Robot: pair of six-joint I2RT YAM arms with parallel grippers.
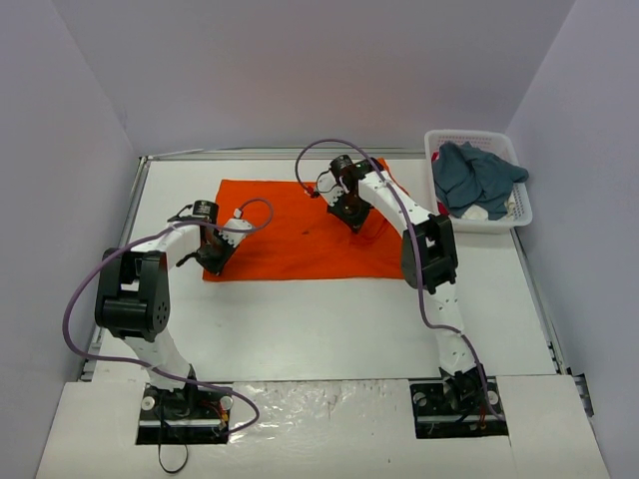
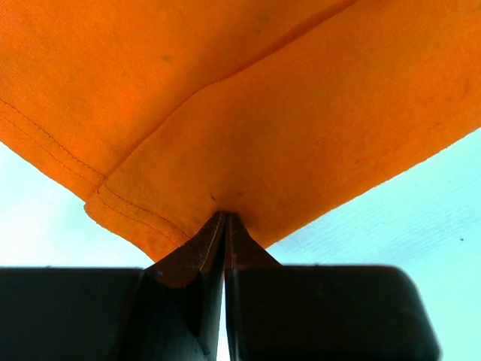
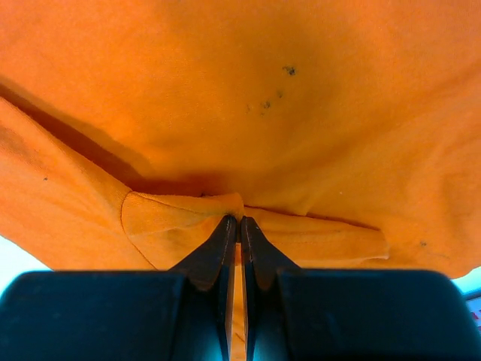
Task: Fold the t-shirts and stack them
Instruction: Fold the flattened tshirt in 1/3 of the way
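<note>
Fold in hand: orange shirt (image 1: 290, 244) pinched at two places

Nearest the arm bases, the left gripper (image 1: 213, 256) was clamped on the near left corner of the orange shirt, which lay spread across the middle of the table (image 1: 300, 319). Farther back, the right gripper (image 1: 354, 217) was clamped on a raised tuck of the same shirt toward its right side. The teal shirt (image 1: 479, 178) sat heaped in the white basket (image 1: 467, 135) at the far right corner, close beside the right arm.

The step looked like carrying one part of the orange shirt over another. To do it well, both arms would probably need to lift together and travel at one pace, so the cloth between them is taut without dragging the rest out of square. The carried edge should be laid parallel to the edge it meets before either grip lets go. Pinches this thin could slip under a sharp pull.

The top view gave the shirt's whole outline and where each arm stood on it, but the arms hid the fingertips. The left wrist view supplied that: fingers closed tight on a doubled corner with a stitched hem (image 2: 52, 147), bare table on both sides. The right wrist view showed fingers nipping a small folded flap, a few dark specks (image 3: 288, 71) beyond it, and almost no table.
</note>
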